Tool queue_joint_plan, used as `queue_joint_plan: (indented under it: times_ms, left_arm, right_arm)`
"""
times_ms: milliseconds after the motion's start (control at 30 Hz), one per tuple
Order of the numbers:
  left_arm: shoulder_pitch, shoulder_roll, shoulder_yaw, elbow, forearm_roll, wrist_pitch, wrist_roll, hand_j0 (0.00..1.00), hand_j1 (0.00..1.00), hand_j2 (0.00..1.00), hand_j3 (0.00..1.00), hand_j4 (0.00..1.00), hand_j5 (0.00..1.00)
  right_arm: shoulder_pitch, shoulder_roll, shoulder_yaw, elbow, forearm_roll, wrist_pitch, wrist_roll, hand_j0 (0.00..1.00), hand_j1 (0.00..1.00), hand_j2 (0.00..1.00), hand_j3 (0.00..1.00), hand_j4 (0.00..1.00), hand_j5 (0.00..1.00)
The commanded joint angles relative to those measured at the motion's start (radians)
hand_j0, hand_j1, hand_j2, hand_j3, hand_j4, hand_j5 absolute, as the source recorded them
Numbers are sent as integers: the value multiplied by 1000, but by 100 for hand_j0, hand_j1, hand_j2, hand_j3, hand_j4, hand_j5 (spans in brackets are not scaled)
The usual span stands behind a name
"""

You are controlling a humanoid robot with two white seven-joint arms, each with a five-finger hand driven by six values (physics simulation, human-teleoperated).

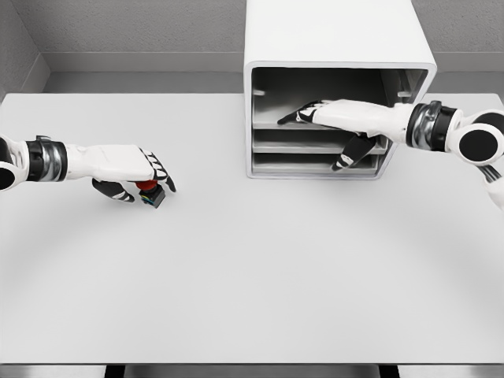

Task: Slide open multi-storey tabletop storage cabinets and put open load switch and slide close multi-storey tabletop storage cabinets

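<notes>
The white multi-storey cabinet (339, 55) stands at the back of the table, right of the middle, its front showing stacked levels. My right hand (315, 130) reaches into its upper level from the right, fingers flat over the top shelf, thumb hanging below at the lower drawers. The load switch (150, 191), a small dark block with a red top, sits on the table at the left. My left hand (146, 175) is curled over it, fingers and thumb still open on either side of it.
The white table (252, 276) runs wide in front of both arms. A grey wall stands behind the cabinet. The table's front edge lies near the bottom of the view.
</notes>
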Motion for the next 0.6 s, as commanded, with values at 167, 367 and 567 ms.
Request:
queue_joint_plan:
  times_ms: [167,367,567]
  left_arm:
    - [2,0,0,1,5,1,-1,62,62,62,62,62,62]
    - [0,0,-1,-1,5,1,-2,54,54,54,54,54,54]
    - [-2,4,-1,-2,5,1,-2,51,51,51,51,51,51]
  right_arm:
    - [2,3,-40,-15,-80,-22,2,100,100,100,100,100,100]
    - [-3,3,-37,33,-86,44,2,100,100,100,100,100,100]
    - [-3,2,-33,53,-72,73,2,100,100,100,100,100,100]
